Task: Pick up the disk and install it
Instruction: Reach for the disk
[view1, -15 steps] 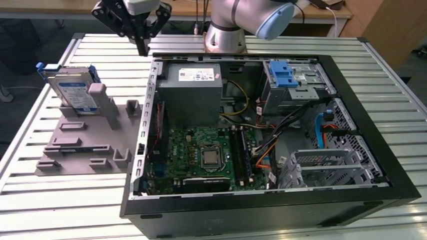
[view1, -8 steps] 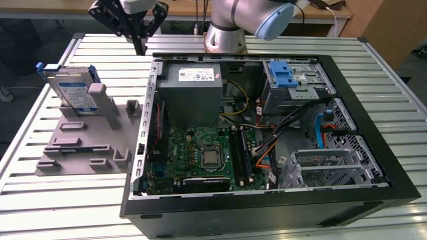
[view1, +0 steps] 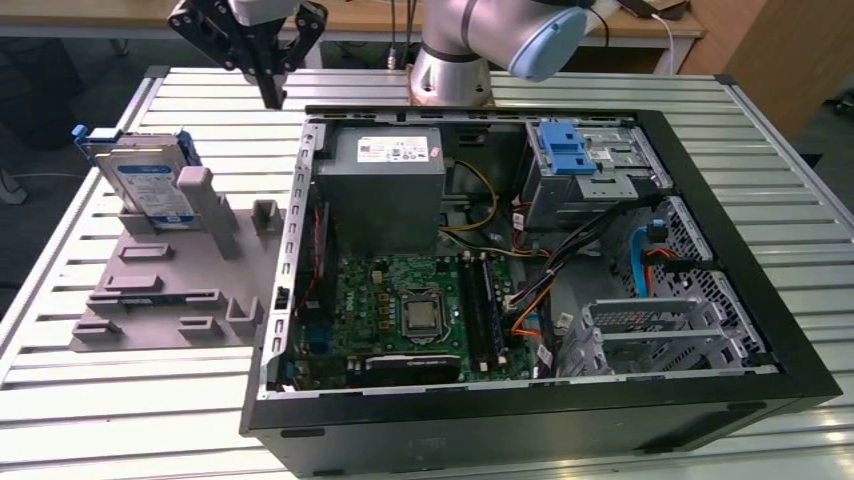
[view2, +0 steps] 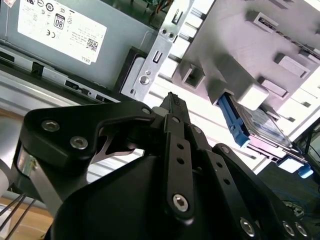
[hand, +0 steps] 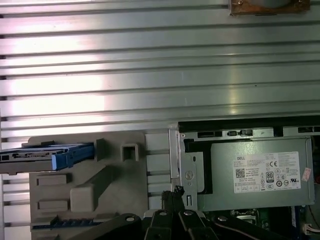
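The open computer case (view1: 534, 435) contains a power supply (view1: 387, 190), circuit board (view1: 407, 310) and drive cage (view1: 594, 180); the disk (view1: 144, 180) stands on edge in the grey holder (view1: 147, 300) beside the case, with the gripper (view1: 274, 95) closed and empty above the table (view1: 107, 400) near the power-supply corner.

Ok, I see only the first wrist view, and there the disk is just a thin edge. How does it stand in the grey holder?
Observer: In the exterior view the disk stands on its edge in the holder, label showing.
Operator: Does the gripper touch it?
Observer: No. In the exterior view it hangs higher, apart from the disk, shut and empty.
Operator: What is past the power supply, out of my view?
Observer: A drive cage with a blue latch, in the computer case's far corner at the exterior view's right.
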